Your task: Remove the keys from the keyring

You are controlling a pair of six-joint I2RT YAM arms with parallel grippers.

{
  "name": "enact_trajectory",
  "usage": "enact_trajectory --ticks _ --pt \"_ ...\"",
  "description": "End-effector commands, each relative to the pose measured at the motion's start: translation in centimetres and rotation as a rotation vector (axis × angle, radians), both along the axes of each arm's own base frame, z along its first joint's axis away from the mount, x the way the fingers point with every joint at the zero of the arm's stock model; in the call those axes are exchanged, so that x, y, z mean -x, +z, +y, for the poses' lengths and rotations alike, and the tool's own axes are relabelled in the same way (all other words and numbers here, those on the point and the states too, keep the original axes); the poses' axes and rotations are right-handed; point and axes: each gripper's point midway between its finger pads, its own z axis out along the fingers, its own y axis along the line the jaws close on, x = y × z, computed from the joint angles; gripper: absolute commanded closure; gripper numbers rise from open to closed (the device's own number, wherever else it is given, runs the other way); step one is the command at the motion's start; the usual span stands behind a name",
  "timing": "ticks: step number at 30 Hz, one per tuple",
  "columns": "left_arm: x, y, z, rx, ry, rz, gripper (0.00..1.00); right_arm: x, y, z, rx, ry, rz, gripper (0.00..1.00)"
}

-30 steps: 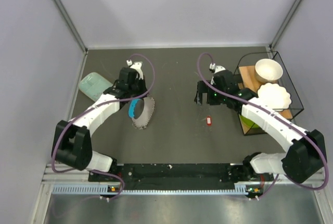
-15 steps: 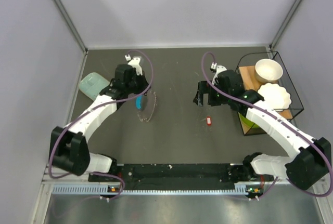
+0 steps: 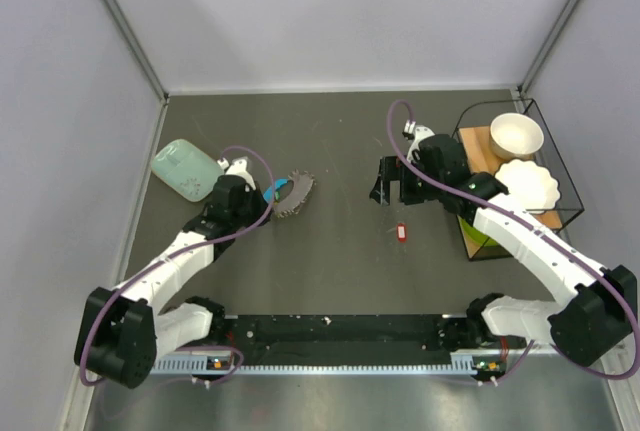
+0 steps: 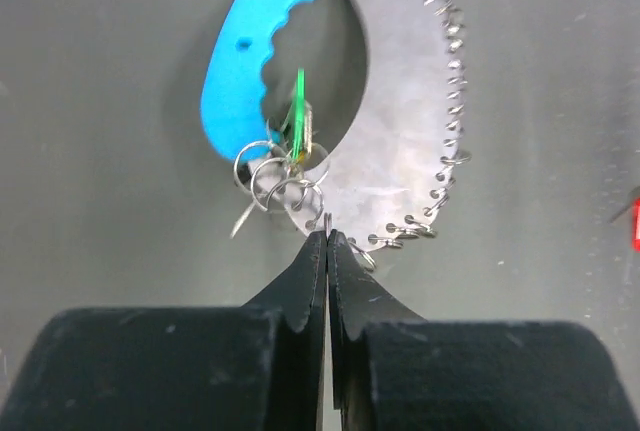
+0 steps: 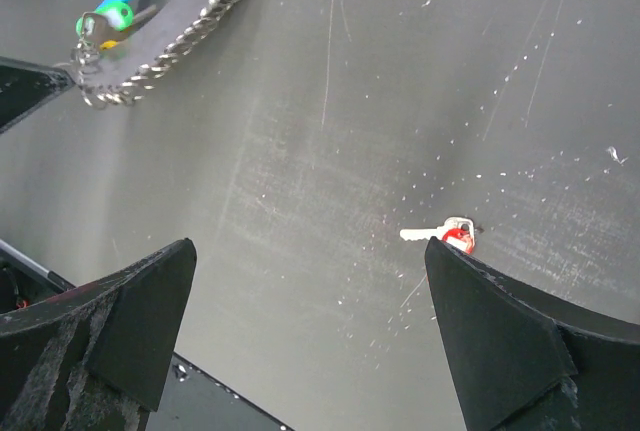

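The keyring is held tilted just above the dark table: a bright blue loop (image 4: pixel 245 61) joined to a pale grey scalloped plate (image 4: pixel 400 131) edged with small metal rings. A green-headed key (image 4: pixel 298 116) hangs from rings inside the loop. My left gripper (image 4: pixel 327 236) is shut, its tips pinching a small ring at the plate's near edge. From above, the keyring (image 3: pixel 292 194) sits just right of the left gripper (image 3: pixel 262 198). A red-headed key (image 5: pixel 450 234) lies loose on the table (image 3: pixel 402 232). My right gripper (image 5: pixel 308 246) hangs open above the table, near the red key.
A mint-green flat box (image 3: pixel 185 169) lies at the left, beyond the left arm. A wire basket (image 3: pixel 560 166) at the right holds a white bowl (image 3: pixel 515 135) and a scalloped white plate (image 3: pixel 528 183). Grey walls close in the table.
The left arm has drawn back toward the near left. The keyring, lifted and edge-on half a second ago, is now lower but still held tilted. The right arm has barely moved.
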Motion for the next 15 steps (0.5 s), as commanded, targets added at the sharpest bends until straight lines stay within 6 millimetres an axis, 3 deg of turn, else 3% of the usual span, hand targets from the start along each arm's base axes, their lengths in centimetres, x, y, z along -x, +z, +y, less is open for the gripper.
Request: enact_trajectory --ticks 1,3,4,6,7,8,11,12,15 --pt "-0.6 -0.6 1.1 0.017 0.121 0.034 0.97 -0.1 2.3 0.4 -0.039 0.02 -0.05 0.01" --pt "-0.4 -0.7 1.2 0.005 0.119 0.055 0.8 0.4 2.4 0.8 -0.058 0.043 -0.039 0.01" --pt "-0.7 -0.1 1.1 0.006 0.116 0.048 0.75 0.7 2.6 1.0 -0.071 0.06 -0.038 0.01" --pt "-0.7 0.8 1.1 -0.001 0.106 0.039 0.58 1.6 3.0 2.0 -0.097 0.109 -0.033 0.01" --pt "-1.2 2.4 0.6 0.019 0.081 0.004 0.42 1.6 3.1 2.2 -0.104 0.102 -0.025 0.01" --pt "-1.1 3.2 -0.1 0.036 0.041 -0.009 0.18 2.0 3.2 2.5 -0.103 0.112 -0.023 0.01" --pt "-0.7 7.0 -2.7 0.095 -0.136 -0.087 0.11 3.2 3.9 3.4 -0.109 0.148 -0.042 0.01" --pt "-0.6 8.0 -3.3 0.101 -0.187 -0.116 0.01 3.4 4.2 3.5 -0.116 0.155 -0.046 0.01" --pt "0.8 11.8 -5.5 0.177 -0.349 -0.212 0.01 4.4 5.5 3.4 -0.15 0.173 -0.067 0.01"
